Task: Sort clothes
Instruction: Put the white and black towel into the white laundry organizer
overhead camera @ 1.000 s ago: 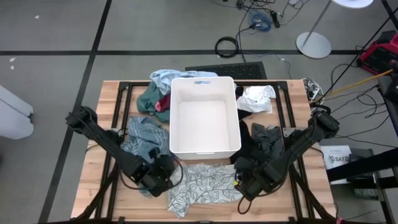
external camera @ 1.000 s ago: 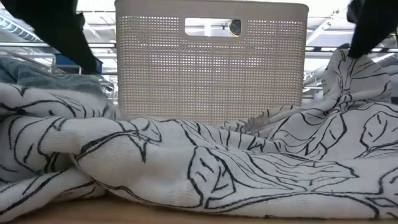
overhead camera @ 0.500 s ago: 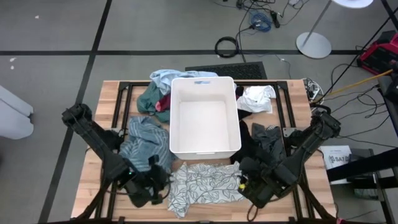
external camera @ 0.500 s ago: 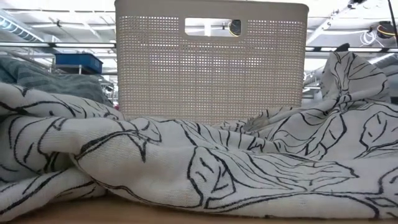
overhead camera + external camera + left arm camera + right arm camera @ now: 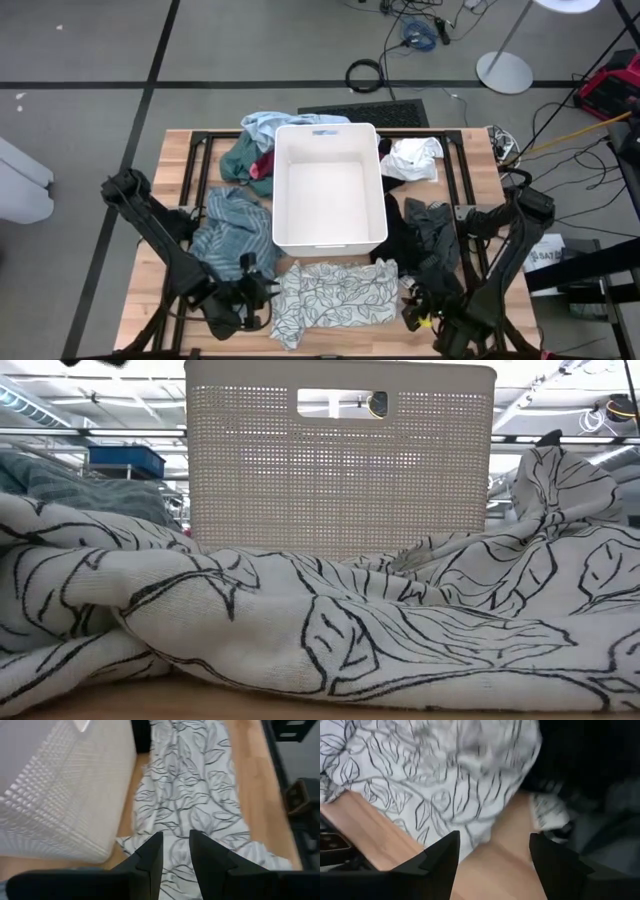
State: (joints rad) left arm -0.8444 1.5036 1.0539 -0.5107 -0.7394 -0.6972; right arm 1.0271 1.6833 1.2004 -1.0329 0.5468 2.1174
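A white garment with a black leaf print (image 5: 338, 298) lies spread on the table in front of the white bin (image 5: 330, 240); it fills the low view (image 5: 320, 630). My left gripper (image 5: 268, 293) hovers at the garment's left edge (image 5: 150, 845), its fingers (image 5: 175, 854) a narrow gap apart with nothing between them. My right gripper (image 5: 413, 308) stands partly open just off the garment's right edge, over bare wood (image 5: 492, 865). Other clothes lie around the bin: teal striped (image 5: 232, 225), light blue (image 5: 262, 125), red (image 5: 265, 165), white (image 5: 412, 158), black and dark grey (image 5: 425, 235).
The bin (image 5: 340, 460) stands in the table's middle, right behind the leaf-print garment. Piles of clothes flank it on both sides. The near table edge (image 5: 340, 345) is close behind both grippers. Bare wood shows at the near left (image 5: 150, 300) and far right (image 5: 470, 145).
Both grippers have drawn away from the leaf-print garment: the left toward the table's near edge, the right toward the right and near edges, its wrist rolling. Both have left the low view. The garment lies as before.
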